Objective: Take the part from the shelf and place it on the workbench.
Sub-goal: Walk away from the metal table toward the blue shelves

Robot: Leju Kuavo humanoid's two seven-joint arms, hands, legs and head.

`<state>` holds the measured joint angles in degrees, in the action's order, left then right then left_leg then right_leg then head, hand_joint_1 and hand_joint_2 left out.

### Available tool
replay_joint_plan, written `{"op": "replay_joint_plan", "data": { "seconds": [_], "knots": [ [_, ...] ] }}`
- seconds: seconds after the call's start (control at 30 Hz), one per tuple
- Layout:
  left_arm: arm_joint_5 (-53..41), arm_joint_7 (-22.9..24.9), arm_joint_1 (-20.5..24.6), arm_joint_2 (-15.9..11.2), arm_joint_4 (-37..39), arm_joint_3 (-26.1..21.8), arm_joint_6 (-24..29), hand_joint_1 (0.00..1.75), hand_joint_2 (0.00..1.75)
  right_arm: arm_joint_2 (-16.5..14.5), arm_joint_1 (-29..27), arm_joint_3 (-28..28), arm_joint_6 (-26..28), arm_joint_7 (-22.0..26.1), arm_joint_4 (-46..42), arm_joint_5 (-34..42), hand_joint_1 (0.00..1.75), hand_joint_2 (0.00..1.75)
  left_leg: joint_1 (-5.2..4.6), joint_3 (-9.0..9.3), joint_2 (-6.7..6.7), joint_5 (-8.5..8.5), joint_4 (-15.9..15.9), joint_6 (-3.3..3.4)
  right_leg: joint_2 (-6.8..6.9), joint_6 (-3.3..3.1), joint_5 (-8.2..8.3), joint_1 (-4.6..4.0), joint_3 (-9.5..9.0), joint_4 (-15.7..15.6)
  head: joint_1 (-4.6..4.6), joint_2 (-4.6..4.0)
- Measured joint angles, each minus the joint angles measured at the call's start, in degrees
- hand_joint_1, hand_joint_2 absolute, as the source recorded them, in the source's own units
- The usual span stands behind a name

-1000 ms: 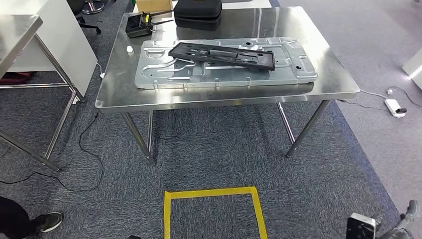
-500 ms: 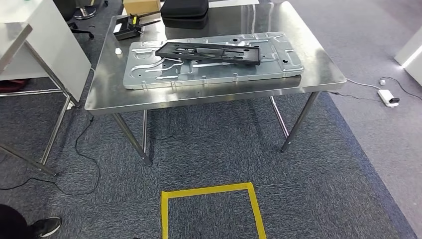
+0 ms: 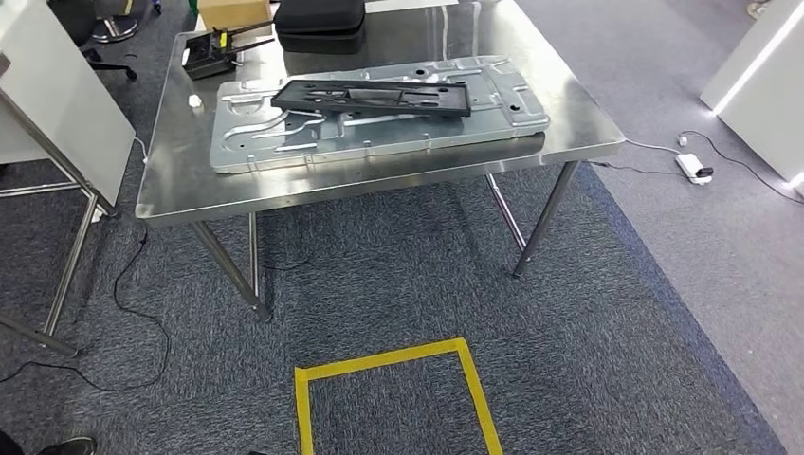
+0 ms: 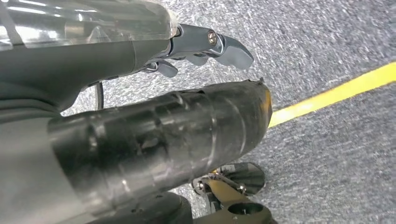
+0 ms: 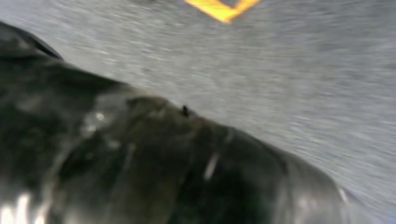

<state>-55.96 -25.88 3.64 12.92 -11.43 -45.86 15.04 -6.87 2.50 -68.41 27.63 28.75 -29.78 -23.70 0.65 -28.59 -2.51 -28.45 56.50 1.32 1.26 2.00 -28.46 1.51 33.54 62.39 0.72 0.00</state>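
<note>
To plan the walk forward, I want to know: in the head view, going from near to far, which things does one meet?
Yellow tape square on the carpet → steel table's near edge → large metal panel → black bracket lying on it → black case at the far side.

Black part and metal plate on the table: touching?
Touching. In the head view the black part lies flat across the top of the metal plate on the table, with no gap between them.

Bright even light; blurred right wrist view
</note>
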Motion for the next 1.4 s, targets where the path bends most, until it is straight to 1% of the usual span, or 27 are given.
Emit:
{"op": "replay_joint_plan", "data": {
  "seconds": [0.07, 0.13, 0.2, 0.27, 0.33, 0.37, 0.4, 0.47, 0.5, 0.57, 0.6, 0.67, 0.73, 0.8, 0.83, 0.87, 0.9, 0.93, 1.0, 1.07, 1.1, 1.17, 1.23, 1.3, 1.33, 1.37, 1.4],
  "knots": [
    [-0.01, -0.05, 0.07, 0.00, 0.00, -0.27, -0.07, 0.00, 0.00, 0.00, 0.47, -0.33, 0.57, -3.01, 2.66, -1.33, 0.00, 0.00, -0.23, -0.20, -0.55, -0.53, 0.60, -0.74, 0.57, -0.53, 0.52, -0.34, -1.49, -3.27, -0.06, 0.00],
    [-0.01, -0.10, 0.19, 0.00, 0.00, -0.57, -0.09, 0.00, 0.00, -0.03, 0.53, -0.40, 0.53, -5.66, 4.98, -2.77, 0.00, 0.00, -0.21, -0.02, -0.96, -0.66, 0.66, -1.31, -0.03, -1.31, 0.47, -0.59, -1.34, -3.23, -0.13, 0.00],
    [0.01, -0.13, 0.28, 0.00, 0.00, -0.74, -0.09, 0.00, 0.00, -0.22, 0.46, -0.40, 0.51, -7.06, 6.79, -3.72, 0.00, 0.00, 0.06, -0.24, -0.39, -1.65, 1.75, -1.87, -0.47, -2.09, 0.72, -0.53, -1.28, -3.45, -0.13, 0.00],
    [0.01, -0.15, 0.25, 0.00, 0.00, -0.81, -0.08, 0.00, 0.00, -0.42, 0.56, -0.40, 0.53, -7.74, 7.94, -4.55, 0.00, 0.00, 0.23, -2.46, 0.99, -4.87, 6.70, -2.28, -0.95, -2.78, 0.98, -0.43, -1.12, -3.63, -0.14, 0.00],
    [-0.04, -0.15, 0.11, 0.00, 0.00, -0.92, -0.05, 0.00, 0.00, -0.52, 0.61, -0.30, 0.50, -9.08, 8.92, -6.56, 0.00, 0.00, 0.24, -6.12, 1.76, -8.31, 14.40, -2.39, -1.66, -3.11, 1.09, -0.60, -0.89, -3.62, -0.15, 0.00],
    [-0.11, -0.13, 0.02, 0.00, 0.00, -0.97, -0.04, 0.00, 0.00, -0.60, 0.57, -0.08, 0.44, -9.99, 9.45, -8.07, 0.00, 0.00, 0.24, -7.35, 1.89, -8.79, 16.88, -2.35, -2.13, -3.16, 1.12, -0.71, -0.84, -3.61, -0.14, 0.00],
    [-0.23, -0.10, -0.08, 0.00, 0.00, -1.01, -0.03, 0.00, 0.00, -0.70, 0.51, 0.33, 0.27, -10.93, 10.00, -9.83, 0.00, 0.00, 0.23, -7.62, 1.96, -8.08, 17.27, -2.23, -2.70, -3.18, 1.14, -0.80, -0.84, -3.59, -0.14, 0.00],
    [-0.48, -0.07, -0.20, -0.02, 0.00, -1.05, -0.03, 0.00, 0.00, -0.99, 0.41, 1.61, -0.31, -12.60, 10.98, -13.57, 0.00, 0.00, 0.14, -5.10, 2.73, -3.97, 11.57, -1.66, -3.94, -3.15, 1.17, -0.94, -0.98, -3.52, -0.14, 0.00],
    [-0.59, -0.07, -0.26, -0.12, 0.00, -1.09, -0.03, 0.00, 0.00, -1.31, 0.40, 2.48, -0.74, -13.37, 11.52, -15.55, 0.00, 0.00, 0.11, -3.33, 4.15, -2.12, 7.60, -1.17, -4.53, -3.07, 1.21, -0.95, -0.96, -3.47, -0.13, 0.00],
    [-0.72, -0.22, -0.30, -0.32, 0.00, -1.24, -0.06, 0.00, 0.00, -1.93, 0.44, 4.43, -1.51, -14.81, 12.46, -19.18, 0.00, 0.00, -0.05, -1.16, 6.61, -0.37, 2.12, -0.54, -5.69, -2.58, 1.41, -0.82, -0.56, -3.30, -0.11, 0.00],
    [-0.81, -0.36, -0.28, -0.41, 0.00, -1.32, -0.13, 0.00, 0.00, -2.20, 0.41, 5.42, -1.84, -15.39, 12.89, -20.55, 0.00, 0.00, -0.16, -0.96, 7.13, -0.45, 1.32, -0.39, -6.28, -2.18, 1.60, -0.63, -0.28, -3.28, -0.12, 0.00],
    [-0.97, -0.77, -0.20, -0.44, 0.00, -1.47, -0.37, 0.00, 0.00, -2.50, 0.24, 7.03, -2.24, -16.10, 13.51, -22.19, 0.00, 0.00, -0.19, -0.73, 6.03, -0.07, 0.59, -0.20, -7.10, -1.40, 1.93, -0.37, 0.05, -3.36, -0.13, 0.00],
    [-1.07, -1.19, -0.25, -0.48, 0.00, -1.56, -0.75, 0.00, 0.00, -2.68, 0.11, 8.15, -2.43, -16.30, 13.97, -22.87, 0.00, 0.00, 0.09, -0.32, 4.60, 0.58, -0.36, 0.32, -5.41, -0.93, 0.63, -0.57, 0.97, -1.52, -0.04, 0.00],
    [-1.16, -1.46, -0.36, -0.52, 0.00, -1.58, -1.15, 0.00, 0.00, -2.78, 0.12, 9.03, -2.53, -16.33, 14.31, -23.21, 0.00, 0.00, 0.14, -0.24, 3.01, 0.88, -0.77, 0.66, -2.78, -0.59, -2.90, -0.70, 3.89, 4.54, 0.06, 0.00],
    [-1.21, -1.55, -0.41, -0.55, 0.00, -1.59, -1.29, 0.00, 0.00, -2.85, 0.13, 9.40, -2.58, -16.32, 14.45, -23.33, 0.00, 0.00, 0.09, -0.29, 2.17, 0.87, -0.73, 0.70, -2.18, -0.40, -4.55, -0.63, 5.68, 8.21, 0.07, 0.00],
    [-1.24, -1.63, -0.45, -0.59, 0.00, -1.59, -1.37, 0.00, 0.00, -2.91, 0.12, 9.73, -2.63, -16.30, 14.58, -23.47, 0.00, 0.00, 0.04, -0.34, 1.36, 0.82, -0.67, 0.69, -1.88, -0.21, -5.34, -0.54, 6.96, 10.88, 0.07, 0.00],
    [-1.26, -1.74, -0.48, -0.62, 0.00, -1.59, -1.45, 0.00, 0.00, -2.94, 0.09, 10.02, -2.70, -16.26, 14.69, -23.63, 0.00, 0.00, 0.02, -0.36, 0.58, 0.73, -0.59, 0.66, -1.63, -0.07, -5.04, -0.43, 7.25, 11.61, 0.06, 0.00],
    [-1.27, -1.86, -0.47, -0.64, 0.00, -1.59, -1.51, 0.00, 0.00, -2.96, 0.04, 10.25, -2.78, -16.22, 14.78, -23.79, 0.00, 0.00, 0.02, -0.36, -0.15, 0.60, -0.47, 0.57, -1.34, 0.01, -3.74, -0.33, 6.34, 10.07, 0.07, 0.00],
    [-1.28, -2.13, -0.42, -0.66, 0.00, -1.59, -1.71, 0.00, 0.00, -2.96, -0.01, 10.65, -3.01, -16.16, 14.88, -23.96, 0.00, 0.00, -0.02, -0.27, -1.33, 0.18, -0.10, 0.20, 0.31, -0.20, -0.37, -0.32, 2.21, 2.54, 0.07, 0.00],
    [-1.28, -2.33, -0.38, -0.68, 0.00, -1.59, -1.89, 0.00, 0.00, -2.96, 0.07, 10.99, -3.25, -16.09, 14.93, -24.04, 0.00, 0.00, -0.23, -0.20, -2.21, -0.36, 0.30, -0.46, 1.72, -0.80, 1.14, -0.64, -0.62, -2.79, 0.05, 0.00],
    [-1.28, -2.39, -0.31, -0.70, 0.00, -1.59, -1.93, 0.00, 0.00, -2.97, 0.09, 11.12, -3.33, -16.08, 14.96, -24.08, 0.00, 0.00, -0.32, -0.13, -2.62, -0.52, 0.39, -0.82, 1.87, -1.12, 1.11, -0.85, -0.86, -3.47, 0.04, 0.00],
    [-1.28, -2.43, -0.13, -0.73, 0.00, -1.59, -2.00, 0.00, 0.00, -2.97, 0.02, 11.25, -3.39, -16.06, 15.01, -24.13, 0.00, 0.00, -0.26, 0.15, -3.28, -0.69, 0.41, -1.45, 0.77, -1.76, 1.39, -0.90, -0.76, -3.57, 0.05, 0.00],
    [-1.28, -2.44, -0.05, -0.75, 0.00, -1.60, -2.02, 0.00, 0.00, -3.02, 0.04, 11.31, -3.39, -16.06, 15.06, -24.13, 0.00, 0.00, -0.03, -0.27, -1.82, -2.11, 1.99, -2.06, -0.16, -2.52, 1.83, -0.64, -0.78, -4.02, 0.02, 0.00],
    [-1.28, -2.41, -0.17, -0.78, 0.00, -1.63, -2.03, 0.00, 0.00, -3.10, 0.15, 11.39, -3.42, -16.02, 15.11, -24.14, 0.00, 0.00, 0.16, -2.83, 0.83, -5.75, 7.87, -2.46, -1.10, -3.03, 2.12, -0.55, -0.66, -4.24, -0.02, 0.00],
    [-1.28, -2.36, -0.27, -0.79, 0.00, -1.64, -2.03, 0.00, 0.00, -3.11, 0.18, 11.43, -3.45, -15.98, 15.13, -24.15, 0.00, 0.00, 0.17, -4.65, 1.56, -7.61, 11.77, -2.55, -1.66, -3.18, 2.19, -0.61, -0.51, -4.20, -0.03, 0.00],
    [-1.28, -2.30, -0.38, -0.80, 0.00, -1.65, -2.03, 0.00, 0.00, -3.15, 0.17, 11.46, -3.49, -15.95, 15.16, -24.15, 0.00, 0.00, 0.17, -6.19, 1.85, -8.69, 14.97, -2.61, -2.32, -3.22, 2.22, -0.69, -0.39, -4.13, -0.02, 0.00],
    [-1.28, -2.24, -0.47, -0.80, 0.00, -1.66, -2.03, 0.00, 0.00, -3.19, 0.14, 11.49, -3.52, -15.91, 15.20, -24.14, 0.00, 0.00, 0.17, -6.96, 1.96, -8.66, 16.47, -2.61, -3.02, -3.24, 2.24, -0.75, -0.31, -4.02, -0.03, 0.00]
  ]
}}
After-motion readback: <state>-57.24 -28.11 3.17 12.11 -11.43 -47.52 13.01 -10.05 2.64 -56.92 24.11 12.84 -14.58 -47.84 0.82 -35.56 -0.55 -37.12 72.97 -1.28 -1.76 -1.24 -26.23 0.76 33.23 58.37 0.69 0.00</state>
